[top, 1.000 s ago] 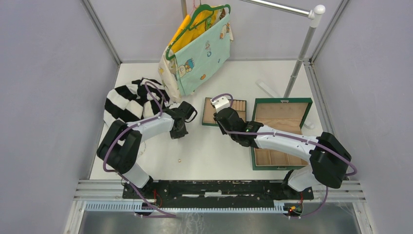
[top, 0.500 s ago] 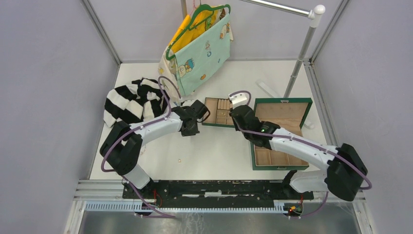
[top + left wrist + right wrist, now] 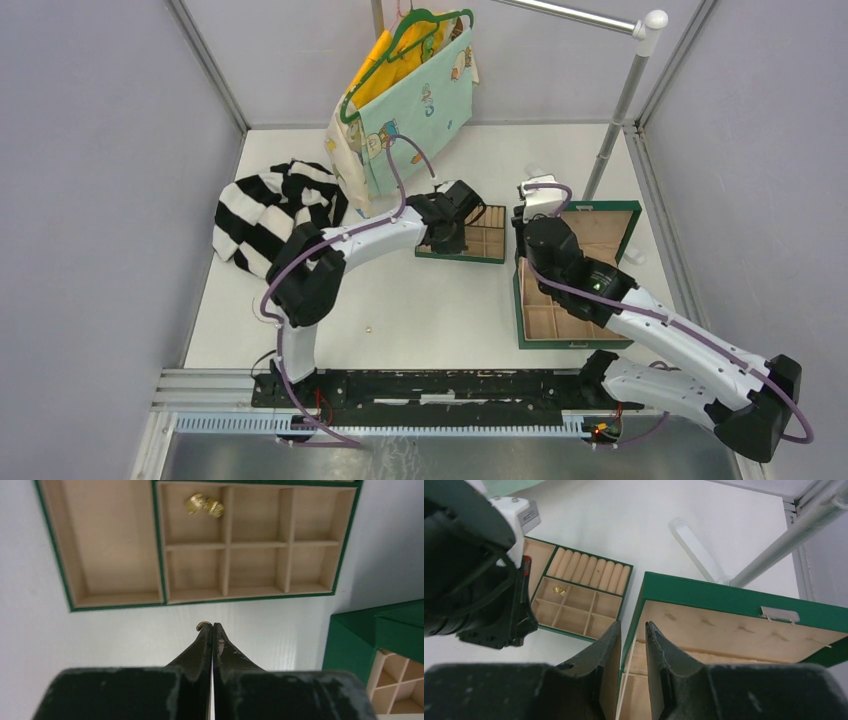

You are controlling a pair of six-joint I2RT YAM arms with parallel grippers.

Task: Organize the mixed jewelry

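Observation:
My left gripper (image 3: 212, 626) is shut, with a tiny gold ring (image 3: 201, 626) pinched at its tip. It hovers just in front of the green-rimmed tan divided tray (image 3: 117, 602); from above it is over the tray's left part (image 3: 445, 225). Two gold pieces (image 3: 205, 505) lie in one small compartment of the tray. Another tiny gold piece (image 3: 369, 327) lies on the white table near the front. My right gripper (image 3: 633, 625) stands slightly open with nothing between its fingers, above the left edge of the open green box (image 3: 724, 595).
A black-and-white striped cloth (image 3: 265, 205) lies at the left. Clothes on a green hanger (image 3: 410, 95) hang from a metal rack, whose pole (image 3: 615, 110) stands behind the green box (image 3: 580, 206). A pale plastic strip (image 3: 696, 550) lies beside the pole.
My left arm has swung right, from the table's middle left to the tray. My right arm has moved right, from over the tray to the green box's far left corner.

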